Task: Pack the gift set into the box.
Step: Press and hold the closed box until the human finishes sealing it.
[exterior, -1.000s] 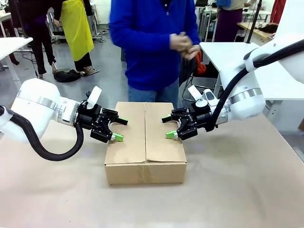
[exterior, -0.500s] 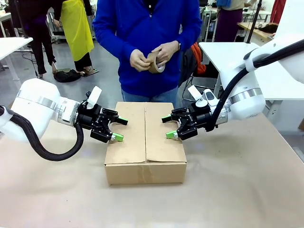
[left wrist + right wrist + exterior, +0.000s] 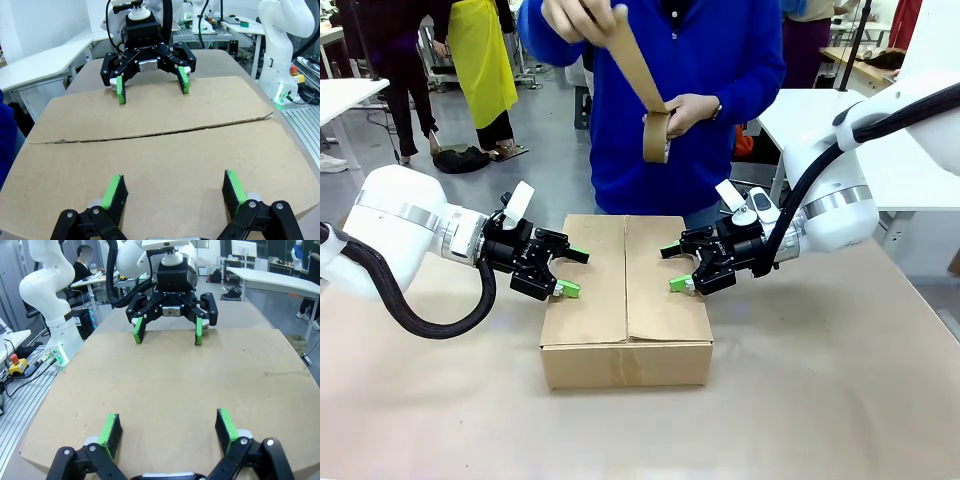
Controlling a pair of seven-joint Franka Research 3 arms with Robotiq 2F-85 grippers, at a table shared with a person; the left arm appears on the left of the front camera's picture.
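The box [image 3: 625, 300] stands in the middle of the table with its top flaps folded shut, and a seam runs along its top. My left gripper [image 3: 575, 271] is open, its green pads resting on the box's left edge. My right gripper [image 3: 674, 268] is open too, pads on the right edge. In the left wrist view my left gripper [image 3: 175, 187] spans the flap [image 3: 160, 155], facing the right gripper [image 3: 151, 87]. In the right wrist view my right gripper [image 3: 170, 427] lies on the cardboard [image 3: 170, 375], opposite the left gripper [image 3: 167, 332]. The gift set is hidden.
At the far side a person in a blue top holds a brown tape roll [image 3: 657, 135] in one hand. The other hand pulls a strip of tape [image 3: 638, 65] upward. White tables stand at the far left and right [image 3: 800, 105]. Bare tabletop [image 3: 800, 400] surrounds the box.
The person has lifted one hand and drawn a long strip of tape off the roll, above the box. Both arms and the box have stayed still.
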